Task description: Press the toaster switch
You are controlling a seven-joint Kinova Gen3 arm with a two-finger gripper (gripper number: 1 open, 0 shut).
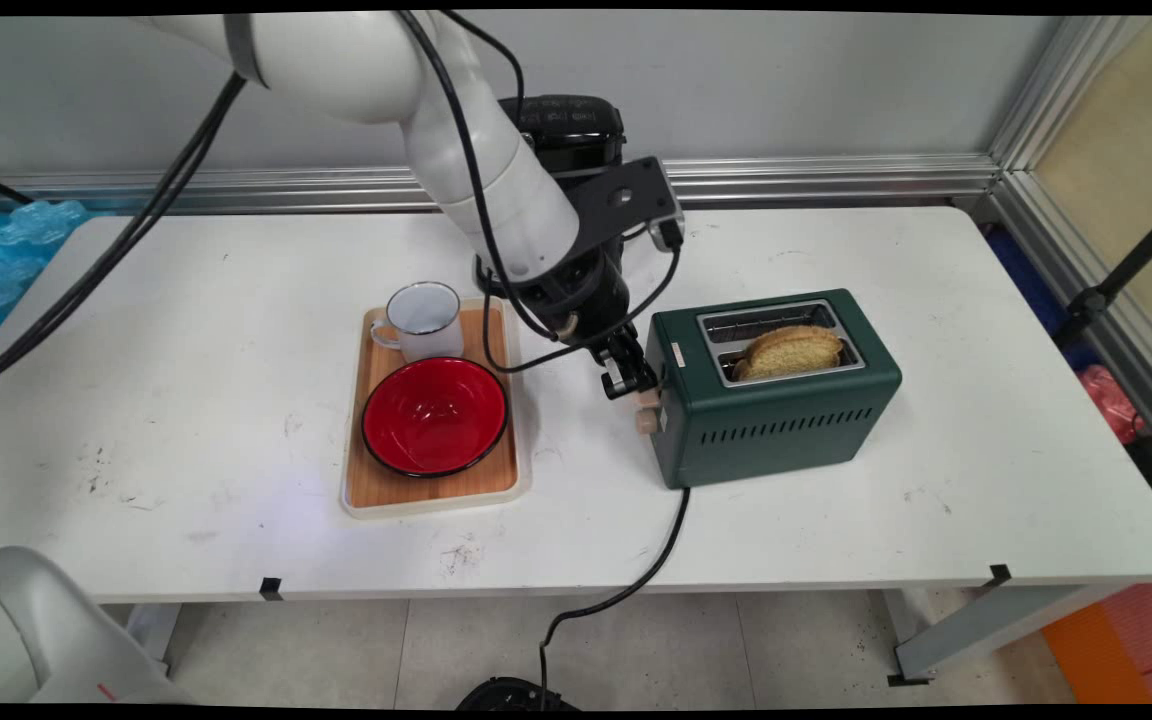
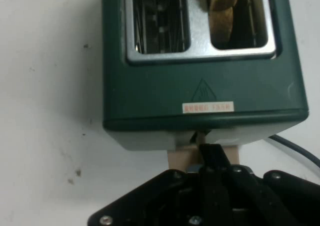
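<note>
The end effector point(image 1: 628, 372) is down at the left end of the green toaster point(image 1: 776, 385), its fingers pressed together and resting on top of the beige lever point(image 2: 202, 157) that sticks out of that end. A slice of toast point(image 1: 791, 350) stands raised in the nearer slot, and the far slot looks empty. The toaster sits on the white counter point(image 1: 836, 520) with its black cord point(image 1: 636, 580) running off the near edge to the floor. From where I stand, the contact looks thin: only the tips bear on the lever, so a push that runs slightly off line could let them slide off its edge and strike the counter or the toaster's casing. The toaster is not held by anything either, so a sideways shove might skid it or tip it toward the cord. Just to the left, the wooden tray point(image 1: 433, 490) with the red bowl point(image 1: 435, 416) and white mug point(image 1: 423, 320) lies near the arm's wrist, and a swing that way could knock them.
</note>
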